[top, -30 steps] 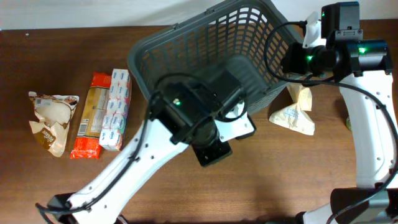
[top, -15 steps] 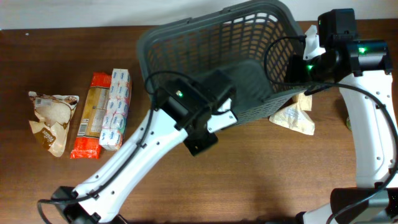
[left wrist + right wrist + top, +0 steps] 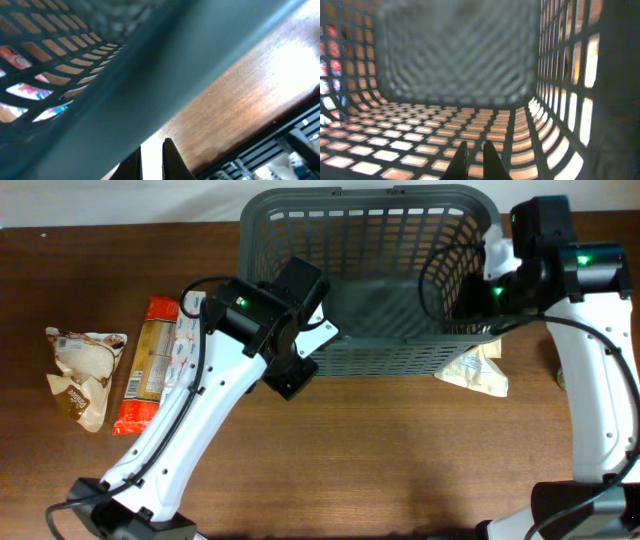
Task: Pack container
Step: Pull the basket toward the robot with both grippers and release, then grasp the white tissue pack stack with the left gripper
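The container, a large dark grey basket [image 3: 365, 355] with lattice sides, stands at the back of the table with its long side square to the table edge. My left gripper [image 3: 312, 330] is at its front left corner, outside the wall. In the left wrist view the fingers [image 3: 151, 156] are nearly together below the blurred basket wall [image 3: 100, 75]. My right gripper [image 3: 488, 292] reaches over the basket's right end. Its fingers [image 3: 474, 152] are nearly together inside the basket, above the lattice wall [image 3: 395, 145], with nothing seen between them.
A brown and white bag [image 3: 80, 375], a red-orange packet [image 3: 145, 380] and a white and blue pack [image 3: 185, 360] lie left of the basket. A yellow-white bag [image 3: 478, 370] lies at its front right corner. The brown table [image 3: 400, 460] extends in front.
The basket has swung clockwise and toward the back, from skewed to square. My left gripper has moved left and back along its front wall. The right gripper stayed at the right end.
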Tool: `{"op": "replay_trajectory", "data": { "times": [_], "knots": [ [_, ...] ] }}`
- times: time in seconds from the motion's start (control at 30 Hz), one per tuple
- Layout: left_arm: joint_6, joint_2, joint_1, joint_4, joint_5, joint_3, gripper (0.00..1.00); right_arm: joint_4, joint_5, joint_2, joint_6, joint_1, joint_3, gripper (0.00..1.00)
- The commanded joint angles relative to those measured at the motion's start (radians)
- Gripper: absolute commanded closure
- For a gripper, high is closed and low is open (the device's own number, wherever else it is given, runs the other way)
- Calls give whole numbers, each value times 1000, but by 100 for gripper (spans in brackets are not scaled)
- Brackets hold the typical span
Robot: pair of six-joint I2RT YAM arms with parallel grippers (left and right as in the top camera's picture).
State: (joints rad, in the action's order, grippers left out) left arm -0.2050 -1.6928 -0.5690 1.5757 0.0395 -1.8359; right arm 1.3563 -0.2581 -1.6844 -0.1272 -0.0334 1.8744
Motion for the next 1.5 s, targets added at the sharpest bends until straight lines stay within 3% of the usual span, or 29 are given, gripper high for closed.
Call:
{"op": "replay_trajectory", "data": {
  "times": [0.0, 0.2, 0.33, 0.57, 0.77, 1.23, 1.37, 1.47],
  "knots": [
    [151, 89, 26, -2, 63, -5, 98, -69, -8, 31, 15, 29, 129, 96],
    [238, 268, 182, 7, 73, -38, 98, -167, 90, 29, 14, 176, 211, 96],
    [349, 360, 322, 3, 187, -38, 98, -143, 135, -12, -44, 273, 203, 96],
    [349, 396, 490, -18, 196, -38, 97, -95, 110, -163, -47, 281, 203, 96],
    [346, 395, 509, -10, 238, -37, 95, -92, -24, -269, -46, 220, 203, 96],
    [347, 395, 537, 71, 306, -37, 95, -150, -24, -285, -27, 26, 203, 96],
    [347, 395, 590, 67, 306, -37, 87, -125, 63, -257, -27, 42, 204, 96],
    [347, 393, 644, -8, 306, -35, 76, -83, 71, -191, -28, 111, 204, 96]
  ]
}}
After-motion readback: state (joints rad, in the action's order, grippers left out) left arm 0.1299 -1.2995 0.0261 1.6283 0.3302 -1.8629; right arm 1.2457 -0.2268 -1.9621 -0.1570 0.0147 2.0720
